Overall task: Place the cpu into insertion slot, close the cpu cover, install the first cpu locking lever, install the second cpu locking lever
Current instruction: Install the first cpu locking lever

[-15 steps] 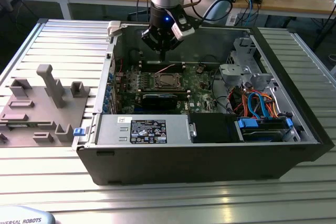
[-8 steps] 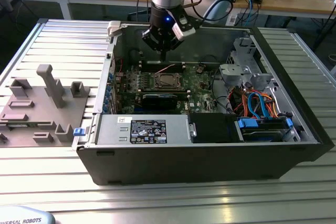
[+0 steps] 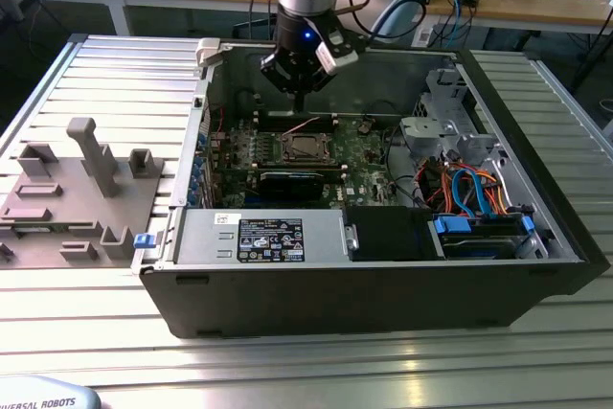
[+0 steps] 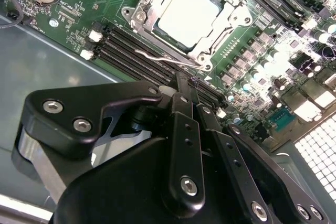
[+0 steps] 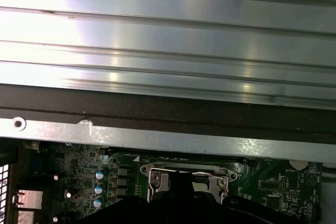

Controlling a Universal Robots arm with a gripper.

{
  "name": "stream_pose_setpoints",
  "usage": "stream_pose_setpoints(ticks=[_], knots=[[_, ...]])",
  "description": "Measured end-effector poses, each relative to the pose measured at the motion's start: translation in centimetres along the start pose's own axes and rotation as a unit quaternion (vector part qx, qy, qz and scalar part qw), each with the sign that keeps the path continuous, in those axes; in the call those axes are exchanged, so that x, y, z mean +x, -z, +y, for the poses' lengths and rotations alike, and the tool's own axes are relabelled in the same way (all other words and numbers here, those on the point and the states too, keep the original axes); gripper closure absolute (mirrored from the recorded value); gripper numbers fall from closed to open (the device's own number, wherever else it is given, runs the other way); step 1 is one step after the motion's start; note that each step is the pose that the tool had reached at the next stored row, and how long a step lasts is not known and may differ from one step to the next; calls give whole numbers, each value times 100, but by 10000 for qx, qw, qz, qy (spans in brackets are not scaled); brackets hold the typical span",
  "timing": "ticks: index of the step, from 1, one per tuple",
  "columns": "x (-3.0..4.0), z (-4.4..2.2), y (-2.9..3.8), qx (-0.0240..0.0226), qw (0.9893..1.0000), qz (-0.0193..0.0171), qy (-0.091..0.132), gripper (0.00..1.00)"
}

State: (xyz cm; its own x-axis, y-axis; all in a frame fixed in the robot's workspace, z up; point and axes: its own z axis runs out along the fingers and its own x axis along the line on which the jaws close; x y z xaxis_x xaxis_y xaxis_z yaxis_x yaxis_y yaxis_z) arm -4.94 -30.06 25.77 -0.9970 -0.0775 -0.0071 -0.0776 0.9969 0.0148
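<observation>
- The black, matte metal gripper [image 4: 185, 85], with bolted linkage arms, hovers just above the green circuit board [image 4: 79, 19]. Its fingers [image 4: 181, 90] look pressed together with nothing between them.
- Just beyond the fingertips a thin silvery wire locking lever [image 4: 165, 59] lies slightly raised over the black memory slots [image 4: 131, 51], beside the socket; it seems not yet latched, though I cannot tell for certain.
- Next comes the cpu [image 4: 186, 14], a flat square chip with a pale, smooth metal top, already seated in the insertion slot [image 4: 157, 30], a square socket with a silvery rim.
- The cpu cover [image 4: 231, 22], a thin shiny metal frame with a large window, lies flat around the chip, so placing and closing look done; the levers seem to be the remaining work.
- In the exterior view the gripper [image 3: 299, 101] hangs over the socket [image 3: 305, 147] inside the open dark grey computer case [image 3: 383, 284], which rests on a ribbed aluminium table [image 3: 96, 352].
- Farther off, a grey plastic fixture block [image 3: 81, 189] sits at the exterior view's left.
</observation>
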Motion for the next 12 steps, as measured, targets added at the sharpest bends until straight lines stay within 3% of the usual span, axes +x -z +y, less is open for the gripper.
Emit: stream_pose_setpoints(ticks=[12], knots=[[-9,-1,-10,-4,10000,0,0,89]])
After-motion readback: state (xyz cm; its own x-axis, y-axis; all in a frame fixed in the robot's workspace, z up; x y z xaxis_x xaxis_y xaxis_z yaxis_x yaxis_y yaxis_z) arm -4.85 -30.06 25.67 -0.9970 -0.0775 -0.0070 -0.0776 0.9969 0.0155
